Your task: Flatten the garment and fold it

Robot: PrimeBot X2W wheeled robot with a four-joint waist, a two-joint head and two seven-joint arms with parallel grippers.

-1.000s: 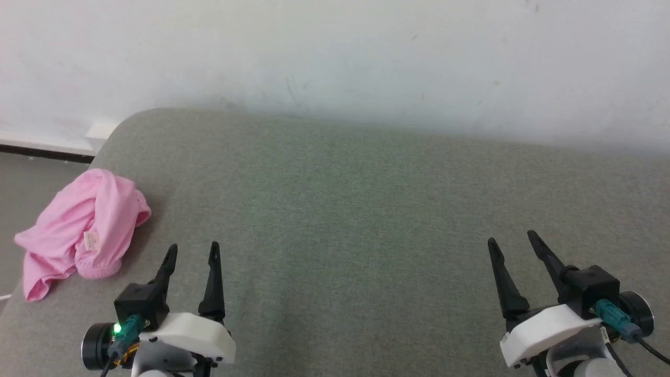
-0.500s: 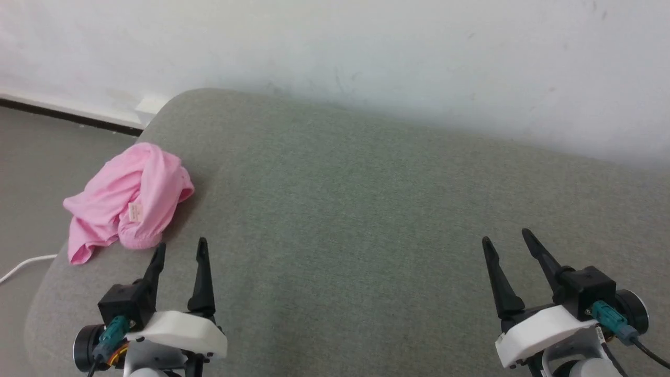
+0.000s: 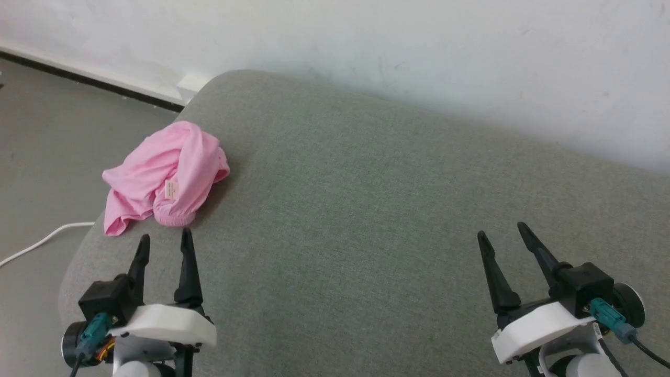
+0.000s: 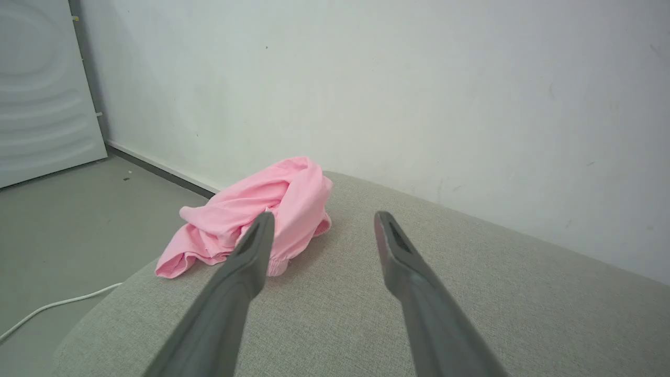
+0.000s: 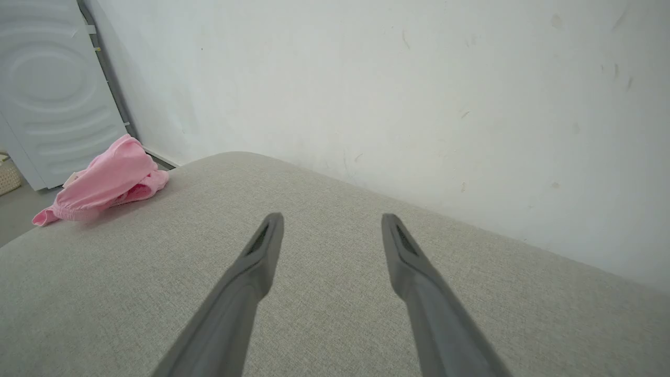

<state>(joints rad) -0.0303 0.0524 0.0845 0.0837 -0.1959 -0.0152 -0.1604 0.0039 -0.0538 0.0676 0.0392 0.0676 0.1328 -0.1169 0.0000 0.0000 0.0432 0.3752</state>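
The pink garment (image 3: 165,175) lies crumpled in a heap near the left rounded edge of the grey-green cushioned surface (image 3: 366,209), its white label facing up. The left wrist view has the garment (image 4: 256,212) just beyond the fingertips. My left gripper (image 3: 164,236) is open and empty, a short way in front of the heap and not touching it. Far to the right, my right gripper (image 3: 500,229) is open and empty over bare fabric. From the right wrist view the garment (image 5: 104,180) sits at the far left.
A white wall (image 3: 419,52) rises right behind the surface. Grey floor (image 3: 47,136) lies to the left, with a white cable (image 3: 36,243) on it. A pale ribbed panel (image 4: 42,94) stands against the wall at the left.
The head camera has turned left, so the whole picture has shifted right and more floor shows. The garment lies as before. Both grippers stay open.
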